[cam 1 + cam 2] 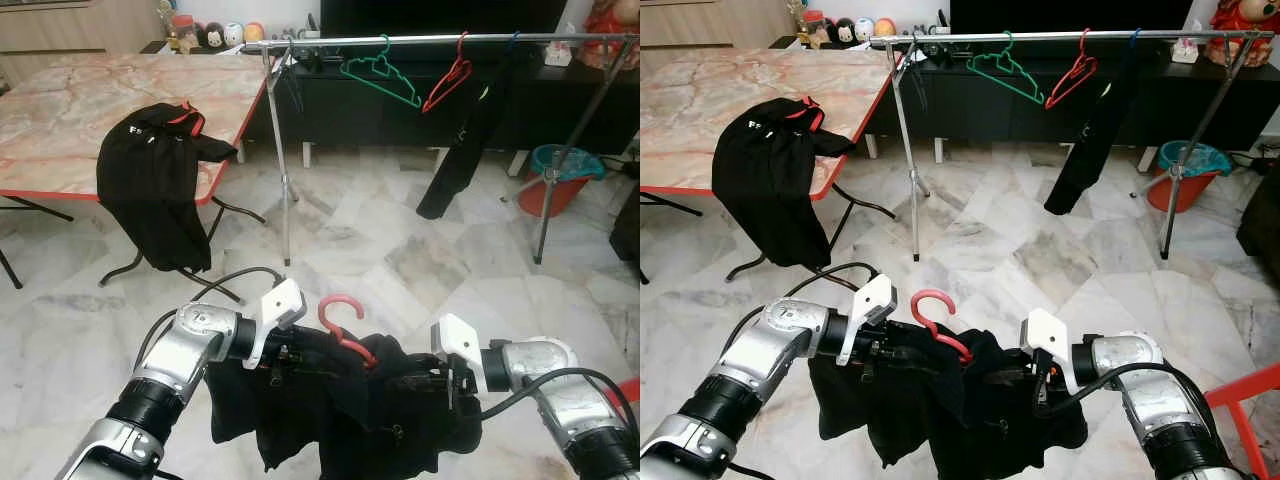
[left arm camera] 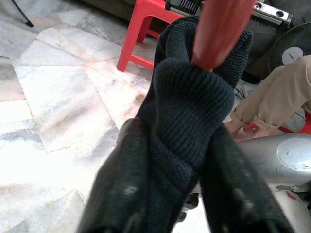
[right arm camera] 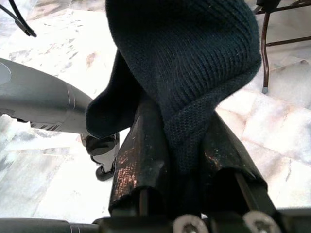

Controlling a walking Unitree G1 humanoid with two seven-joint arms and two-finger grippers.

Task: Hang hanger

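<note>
I'm carrying the red hanger with its black garment low in front, left tool and right tool each pinching a knit shoulder. The rail waits at twelve o'clock, well apart. Next, I reckon: walk closer, lift, hook over.

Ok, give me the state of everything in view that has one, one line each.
Left gripper: shut on black sweater.
Right gripper: shut on black sweater.
Black sweater: on red hanger, held up between both grippers.
Red hanger: hook upright, not yet on the rail.
Clothes rail: standing, carrying hangers.
Green hanger: hung, empty.
Red rail hanger: hung, empty.
Black garment on rail: hanging.
Black jacket: draped over table edge.
</note>
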